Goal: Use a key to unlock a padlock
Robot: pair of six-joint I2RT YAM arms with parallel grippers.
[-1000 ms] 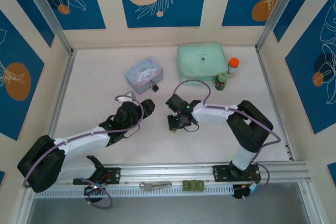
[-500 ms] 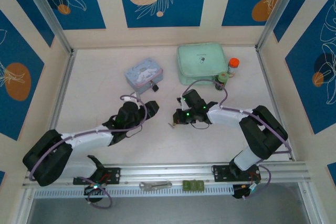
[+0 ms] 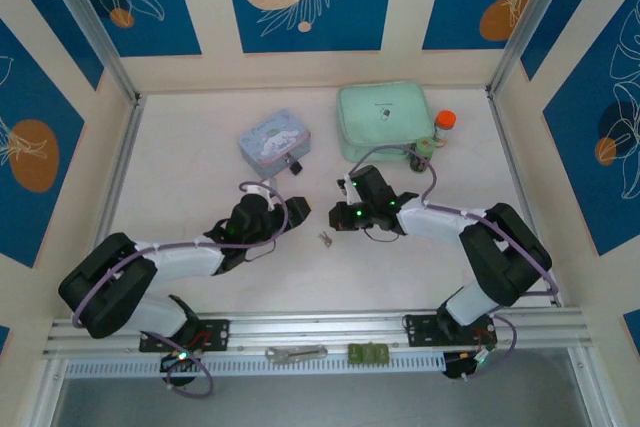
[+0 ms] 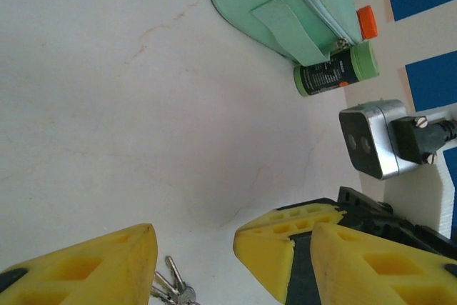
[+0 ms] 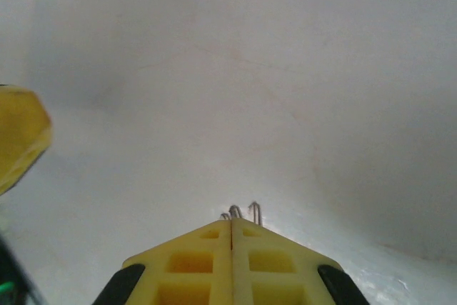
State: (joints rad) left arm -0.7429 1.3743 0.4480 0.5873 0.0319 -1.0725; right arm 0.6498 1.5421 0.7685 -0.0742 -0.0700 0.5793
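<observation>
Silvery and tiny: found the key (image 3: 325, 238) on its small bunch, lying flat on the white table (image 3: 200, 177) near the middle, between the two grippers and a little nearer than both. Saw that bunch again at the bottom edge of the left wrist view, resting on the table just beside a yellow finger (image 4: 86, 269).

Logged the left gripper (image 3: 290, 212) just left of the key, fingers spread wide apart and closed on nothing. Logged the right gripper (image 3: 338, 215) just right of the key and slightly farther, its yellow fingers (image 5: 193, 262) pressed together along a closed seam. Noted thin silver loops (image 5: 241, 212) poking out just past those tips; could not tell whether pinched or merely lying beyond.

Found the padlock (image 3: 293, 162) well apart from the key, farther back, against the near right corner of the pale blue tin (image 3: 270, 139). Dark body; too small to read the shackle's state.

Marked a mint-green pouch (image 3: 385, 117) right of the tin near the far wall. Marked a green bottle (image 3: 424, 154) and an orange-capped bottle (image 3: 444, 125) just beside the pouch's right side. Spotted a grey metal tool (image 3: 296, 353) on the near rail (image 3: 330, 327), well away from both grippers.
</observation>
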